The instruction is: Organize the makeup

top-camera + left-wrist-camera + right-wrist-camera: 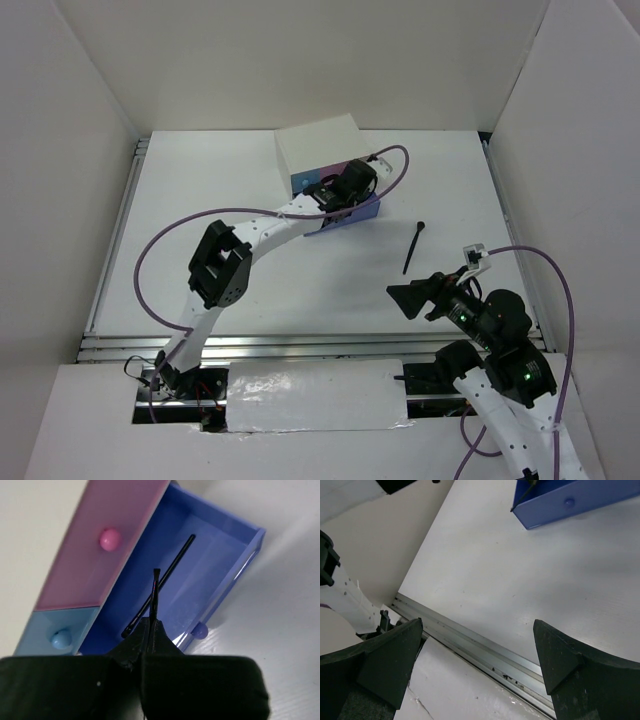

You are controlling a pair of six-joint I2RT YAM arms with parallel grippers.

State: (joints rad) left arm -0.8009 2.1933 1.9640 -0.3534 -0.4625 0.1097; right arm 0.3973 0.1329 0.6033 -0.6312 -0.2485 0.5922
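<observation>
The left hand (pixel 151 630) is shown closed on a thin black stick (pixel 155 592), which is gripped by its lower end so that the free end points out over the open blue drawer (pixel 249 555) of the white box (pixel 318 147). The hand is held above the drawer's near corner, apparently so that the stick can be let go into the tray and not onto the surface. A second stick (pixel 172 570) is seen lying slantwise on the drawer floor, which suggests that this compartment has been chosen for the sticks. The pink drawer (pixel 100 555) beside it is closed, as is the pale blue one (pixel 75 620) below. The right hand (pixel 477 630) is spread wide and holds nothing; it is kept high over the near right part of the surface (pixel 200 200), well apart from the box, presumably to leave room for the left arm. A third stick (pixel 414 247) is left loose on the surface between the drawer and the right hand, and by this judgement at least one more pick is needed. No compacts or short pencils can be made out in these views. The surface is plain white and matt, is bounded at its near edge by a metal rail (pixel 300 345), and is enclosed at the back and sides by white walls (pixel 300 60).
</observation>
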